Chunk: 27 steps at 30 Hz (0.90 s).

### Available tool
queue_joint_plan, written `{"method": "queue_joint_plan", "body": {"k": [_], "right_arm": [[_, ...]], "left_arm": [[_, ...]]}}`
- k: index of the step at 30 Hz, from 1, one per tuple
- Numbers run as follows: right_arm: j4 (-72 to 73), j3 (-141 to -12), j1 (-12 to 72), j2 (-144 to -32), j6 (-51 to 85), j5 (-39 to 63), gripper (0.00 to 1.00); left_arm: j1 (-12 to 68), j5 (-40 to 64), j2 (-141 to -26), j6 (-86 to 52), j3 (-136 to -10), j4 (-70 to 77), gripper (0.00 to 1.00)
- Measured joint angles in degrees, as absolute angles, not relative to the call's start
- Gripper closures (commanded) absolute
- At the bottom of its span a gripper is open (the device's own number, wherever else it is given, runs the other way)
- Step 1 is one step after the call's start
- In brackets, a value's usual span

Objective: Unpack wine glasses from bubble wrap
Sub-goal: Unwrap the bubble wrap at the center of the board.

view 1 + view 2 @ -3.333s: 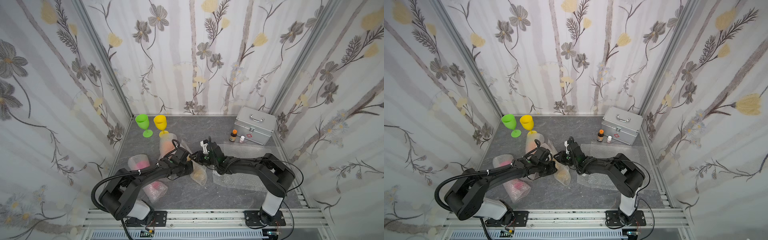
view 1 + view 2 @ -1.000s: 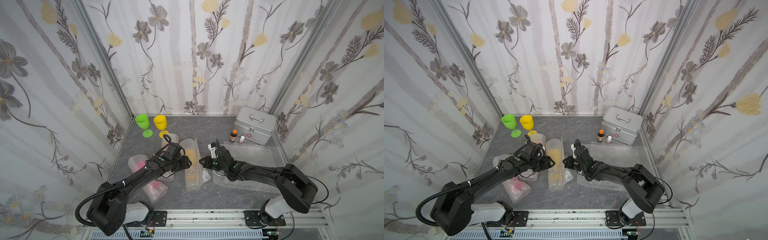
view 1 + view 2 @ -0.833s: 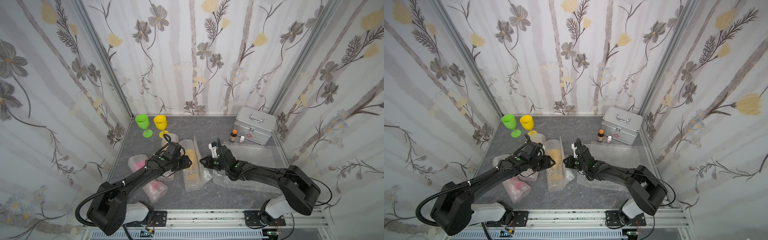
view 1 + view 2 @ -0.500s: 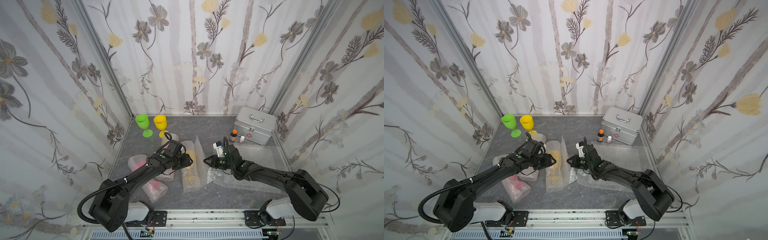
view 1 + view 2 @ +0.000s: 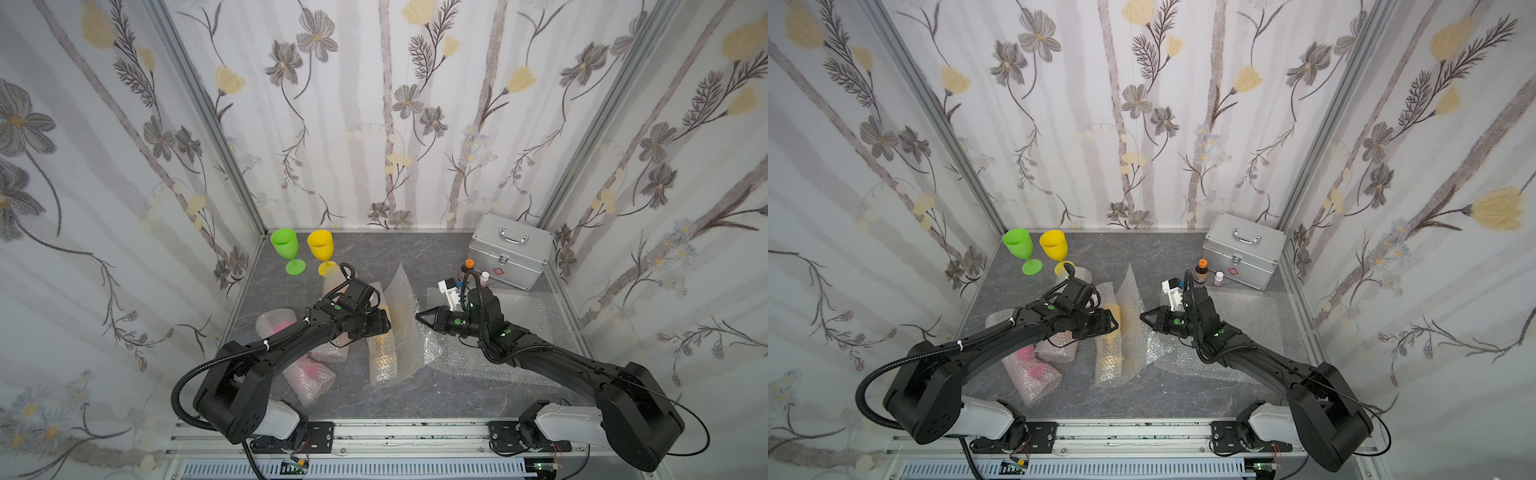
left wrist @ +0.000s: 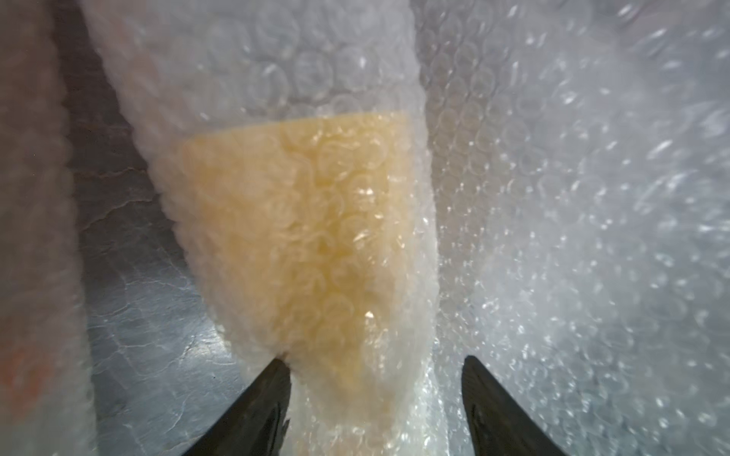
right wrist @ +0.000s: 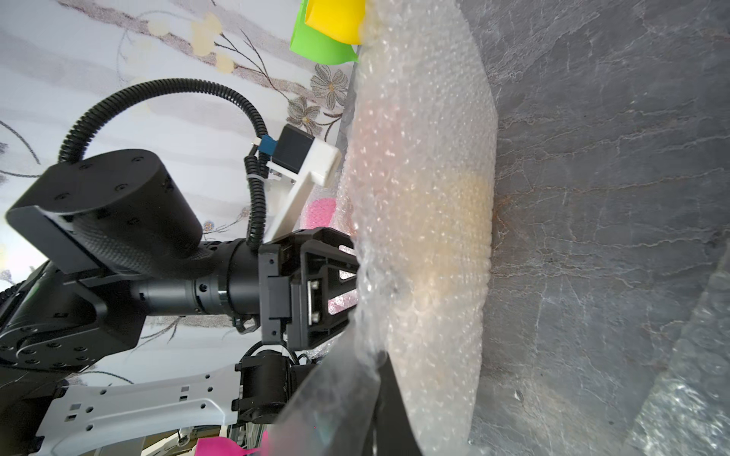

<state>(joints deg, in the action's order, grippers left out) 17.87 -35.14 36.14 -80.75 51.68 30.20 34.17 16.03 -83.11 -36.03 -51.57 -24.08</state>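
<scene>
The amber-yellow wine glass (image 5: 383,353) lies on the table, still inside a half-unrolled bubble wrap (image 5: 405,299). In the left wrist view its cup (image 6: 300,221) shows through the wrap. My left gripper (image 5: 386,322) is open and straddles this roll; one finger touches the wrap and the other stands clear. My right gripper (image 5: 417,315) is shut on the loose edge of the bubble wrap (image 7: 418,158) and holds it up to the right of the roll. The lime green glass (image 5: 286,249) and the yellow glass (image 5: 321,249) stand unwrapped at the back left.
Two wrapped rolls with pink showing inside lie at the left, one (image 5: 276,324) under my left arm and one (image 5: 309,374) nearer the front. A flat bubble wrap sheet (image 5: 528,316) lies under my right arm. A silver case (image 5: 509,253) and two small bottles (image 5: 468,266) stand at the back right.
My right gripper has drawn the wrap's edge to the right, unrolling it from the amber-yellow glass. My left jaws have widened around the roll.
</scene>
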Motion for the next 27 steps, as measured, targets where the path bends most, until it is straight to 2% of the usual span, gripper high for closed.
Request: {"method": "queue_joint_plan", "body": {"k": [8,15,20,27], "right_arm": [[13.6,-34.7,34.3,-77.6,49.2,31.9,1.00],[10.8,-34.1,32.4,-75.6,47.5,31.5,1.00],[4.9,-35.9,32.1,-75.0,45.1,27.4,1.00],[-4.7,-37.1,32.1,-74.1,42.3,16.1,1.00]], "left_arm": [[34.6,13.5,-85.1,-34.5,-52.1,-26.6,0.48],[34.6,13.6,-83.5,-33.5,-51.7,-25.3,0.74],[34.6,14.0,-83.3,-33.1,-51.4,-24.1,0.77],[34.0,14.0,-82.2,-33.0,-49.8,-23.5,0.77]]}}
